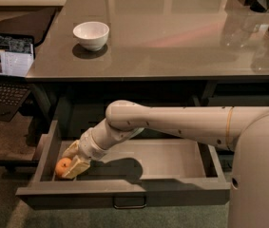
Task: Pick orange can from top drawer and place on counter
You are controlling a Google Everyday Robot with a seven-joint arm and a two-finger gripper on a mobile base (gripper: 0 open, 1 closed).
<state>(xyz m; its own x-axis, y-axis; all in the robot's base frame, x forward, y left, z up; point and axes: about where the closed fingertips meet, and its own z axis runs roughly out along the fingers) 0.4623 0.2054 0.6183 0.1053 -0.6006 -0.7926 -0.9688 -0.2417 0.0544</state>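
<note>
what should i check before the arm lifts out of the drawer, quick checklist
1. Wide dark-grey top drawer pulled open: ok.
2. Tool down at the small round orange ball in the drawer's front left corner: ok.
3. Firm hold on the ball: cannot tell.
4. Way up past the edge of the glossy grey-brown counter: probably ok, since the ball lies near the drawer front, forward of the overhang.
5. Bare spot for setting down: ok, open surface to the right of the white bowl.
</note>
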